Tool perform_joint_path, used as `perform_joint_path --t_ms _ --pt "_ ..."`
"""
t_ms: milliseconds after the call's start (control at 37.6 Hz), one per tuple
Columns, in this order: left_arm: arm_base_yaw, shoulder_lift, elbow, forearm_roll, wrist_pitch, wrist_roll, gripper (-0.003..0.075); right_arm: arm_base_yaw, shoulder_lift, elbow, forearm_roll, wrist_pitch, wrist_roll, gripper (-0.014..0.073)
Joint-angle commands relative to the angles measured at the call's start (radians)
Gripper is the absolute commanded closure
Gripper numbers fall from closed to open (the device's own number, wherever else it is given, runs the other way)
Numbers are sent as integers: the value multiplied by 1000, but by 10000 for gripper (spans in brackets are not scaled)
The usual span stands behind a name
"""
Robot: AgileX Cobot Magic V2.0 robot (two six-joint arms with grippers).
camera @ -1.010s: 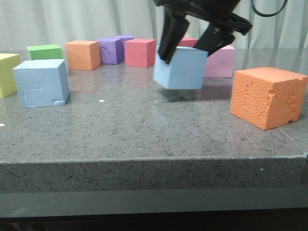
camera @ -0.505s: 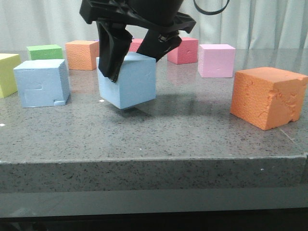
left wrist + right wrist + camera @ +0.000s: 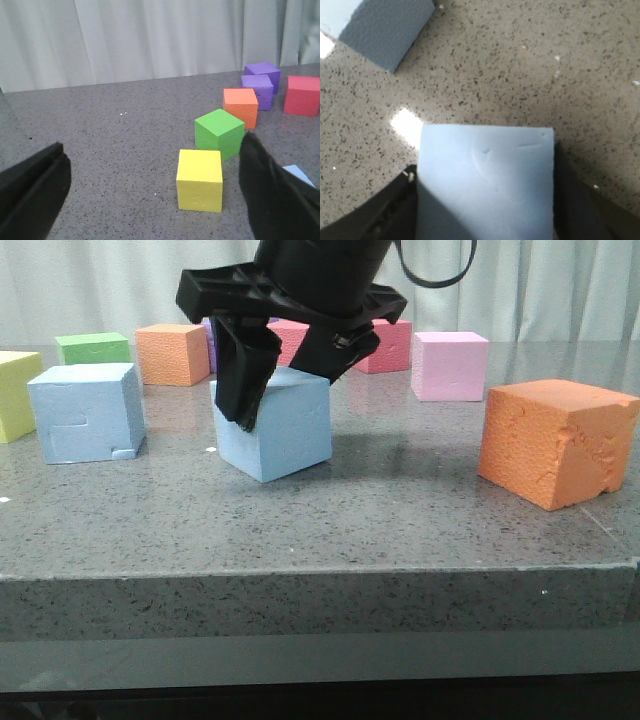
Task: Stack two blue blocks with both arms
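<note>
While carried block comes down: front view shows the right gripper (image 3: 290, 375) clamped on one blue block (image 3: 275, 425), which was well off toward the pink cube (image 3: 452, 365) a second ago, hung tilted in the air half a second ago, and now sits low with its base at or on the table (image 3: 400, 510).
Front, target: second blue block (image 3: 85, 412), the one with the stepped seam, stands apart from the held block, on the side away from the pink cube; unmoved across the frames.
Front, meaning: looks like a set-down near the seamed block, not a stack yet; judgement only.
Front, hidden: gripper body covers the held block's top and the cubes behind it; contact with table hard to confirm; left arm not seen.
Left wrist, state: left gripper (image 3: 150, 200) spread wide, holding nothing; fingers cut off at frame edge.
Left wrist, scene: yellow cube (image 3: 200, 179) between the fingers' lines, green cube (image 3: 220, 134) just behind it; a blue sliver near one finger, too cropped to identify.
Right wrist, state: fingers squeeze the held block on both sides.
Right wrist, hidden: fingertips dark, mostly cropped; seamed block's corner only, near the frame edge.
</note>
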Motion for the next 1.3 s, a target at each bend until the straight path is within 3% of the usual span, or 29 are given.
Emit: perform_joint_path --t_ms 0,133,585,691,1010,1063,1276 --pt "1 7 -35 -5 -82 -11 69 -2 -44 -33 -4 -36 -12 125" --pt "1 7 -35 -5 -82 -11 69 -2 -44 -33 -7 -35 -12 -76" --pt "1 7 -35 -5 -82 -11 69 -2 -175 -34 -7 -78 4 -44" --pt "1 7 -35 -5 -82 -11 69 -2 -201 -34 -7 -83 4 48" --pt "1 7 -35 -5 -82 -11 69 -3 -271 -34 -6 -116 4 631" --pt "1 7 -35 -5 -82 -11 69 -7 -283 -34 -6 -116 4 666" --pt "1 7 -35 -5 -82 -11 69 -91 -328 -34 -6 -81 22 662"
